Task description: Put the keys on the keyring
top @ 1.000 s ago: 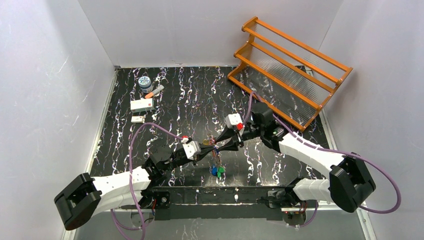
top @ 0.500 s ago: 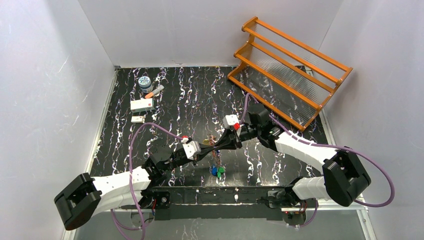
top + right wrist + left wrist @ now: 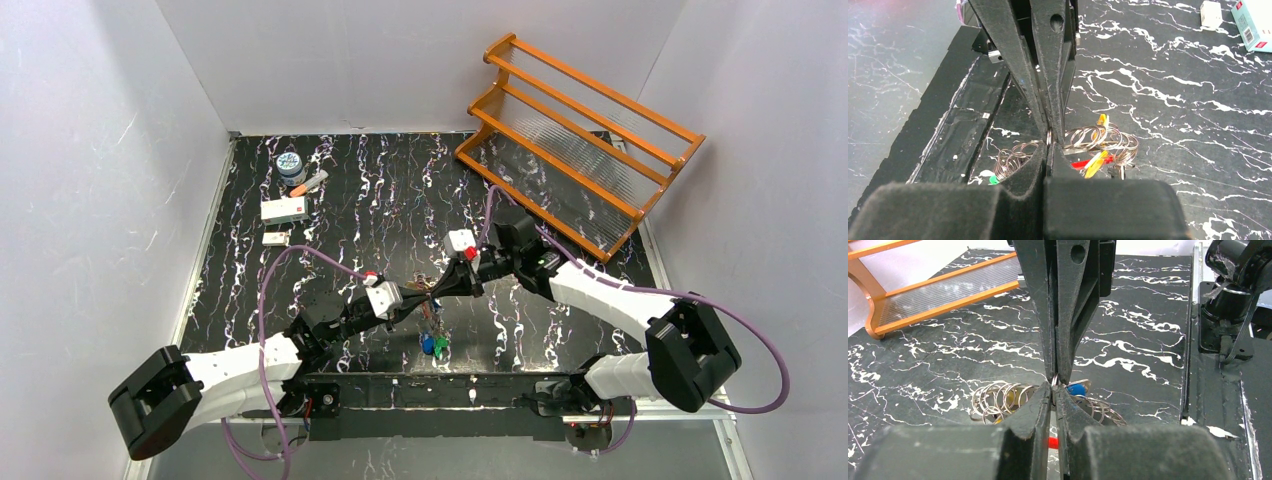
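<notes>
Threading step. Left end effector (image 3: 1052,392) and right end effector (image 3: 1048,147) tip to tip, mid-frame above bench (image 3: 1148,315). Both pinched narrow on keyring (image 3: 1054,381) wire. Keys (image 3: 1076,388) bunched below. Next move likely needs wire gap opened, key slid on.

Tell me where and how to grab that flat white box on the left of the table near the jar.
Grip the white box across its narrow width at mid-length, coming straight down from above. It lies flat with both long edges free: the marker behind and the small white block in front appear to sit apart from it, so there should probably be room either side.
</notes>
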